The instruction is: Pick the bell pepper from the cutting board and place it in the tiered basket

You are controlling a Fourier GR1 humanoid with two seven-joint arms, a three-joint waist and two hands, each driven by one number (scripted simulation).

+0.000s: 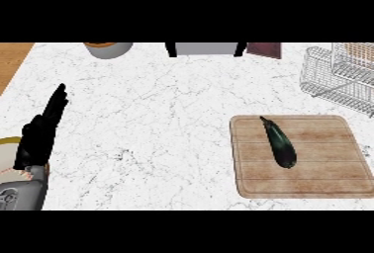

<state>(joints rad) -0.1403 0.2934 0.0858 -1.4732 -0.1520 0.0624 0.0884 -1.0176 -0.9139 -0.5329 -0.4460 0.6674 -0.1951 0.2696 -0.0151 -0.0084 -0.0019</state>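
- Left hand rests at the view's left edge, fingers straight, holding nothing.
- Dark elongated vegetable, eggplant-like, lies on the wooden cutting board.
- Wire tiered basket stands on the worktop, upper right.

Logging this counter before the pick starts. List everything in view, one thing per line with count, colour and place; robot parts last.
cutting board: one, light brown wood, lower right of the counter
vegetable: one, long, dark green to black, lying on the cutting board; it looks more like an eggplant than a bell pepper
tiered basket: one, white wire, upper right, partly cut off
counter: one, white marble with grey veins
bowl: one, grey with an orange inside, top edge, left of centre
plate: one, pale with a yellowish rim, left edge, partly hidden
left robot hand: one, black, fingers straight, resting at the left edge
right robot hand: not in view
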